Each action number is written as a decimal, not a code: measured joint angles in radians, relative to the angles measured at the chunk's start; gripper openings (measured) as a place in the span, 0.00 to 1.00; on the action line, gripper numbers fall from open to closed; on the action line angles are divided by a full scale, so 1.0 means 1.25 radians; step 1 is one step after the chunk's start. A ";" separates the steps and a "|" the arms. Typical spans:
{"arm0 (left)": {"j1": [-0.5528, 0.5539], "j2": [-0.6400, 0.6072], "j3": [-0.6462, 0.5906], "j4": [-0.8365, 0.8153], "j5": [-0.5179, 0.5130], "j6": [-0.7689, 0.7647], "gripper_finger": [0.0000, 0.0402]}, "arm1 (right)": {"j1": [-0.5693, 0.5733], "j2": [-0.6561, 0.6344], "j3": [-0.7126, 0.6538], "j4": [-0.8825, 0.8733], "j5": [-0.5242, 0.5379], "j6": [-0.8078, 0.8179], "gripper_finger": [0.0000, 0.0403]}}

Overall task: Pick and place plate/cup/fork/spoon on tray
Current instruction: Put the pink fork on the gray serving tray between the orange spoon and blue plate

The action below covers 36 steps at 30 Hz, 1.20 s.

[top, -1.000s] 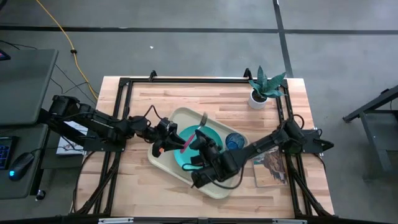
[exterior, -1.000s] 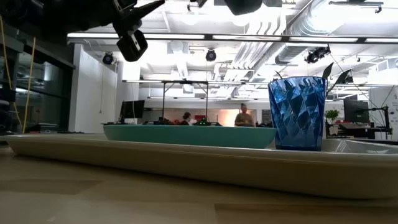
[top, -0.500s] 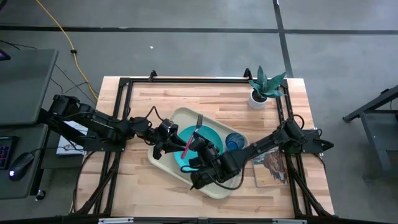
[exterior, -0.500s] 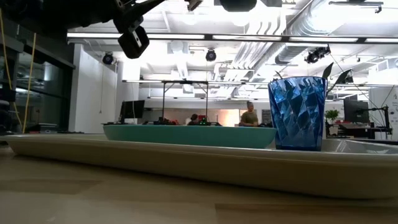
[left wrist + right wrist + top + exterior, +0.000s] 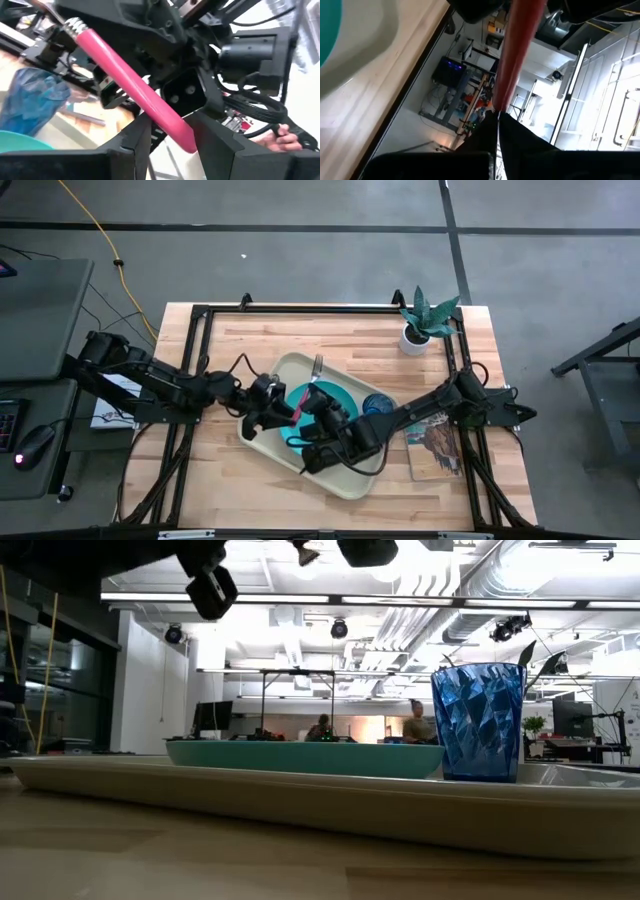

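Both arms meet at mid-tabletop, grippers almost touching

The left arm reaches in from nine o'clock, elbow low and forearm level, its left gripper (image 5: 285, 413) pointing toward three o'clock with the fingers (image 5: 220, 142) part open around a thin pink handle. The right arm comes from three o'clock, stretched long toward nine o'clock, and its right gripper (image 5: 312, 402) sits just beside the left one, angled toward eleven o'clock, fingers pinched on that same handle; both wrists hang raised.
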<state>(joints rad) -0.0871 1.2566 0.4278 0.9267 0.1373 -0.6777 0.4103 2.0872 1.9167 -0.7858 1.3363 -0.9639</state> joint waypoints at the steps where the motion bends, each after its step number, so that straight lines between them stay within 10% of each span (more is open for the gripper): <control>1: -0.002 0.000 0.000 0.003 -0.003 0.000 0.32 | 0.000 0.000 0.000 0.009 0.000 -0.012 0.00; 16: -0.015 0.000 0.000 0.003 -0.106 0.016 0.31 | 0.008 0.000 -0.001 0.065 -0.006 -0.062 0.00; 26: -0.014 0.000 0.000 -0.016 -0.144 0.049 0.02 | 0.009 0.000 -0.001 0.100 0.006 -0.091 0.00; 36: -0.012 0.000 0.000 -0.016 -0.157 0.089 0.01 | 0.015 -0.001 -0.001 0.124 0.001 -0.090 0.00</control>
<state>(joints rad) -0.1025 1.2572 0.4274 0.9069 -0.0585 -0.5668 0.4285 2.0861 1.9156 -0.6312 1.3378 -1.0760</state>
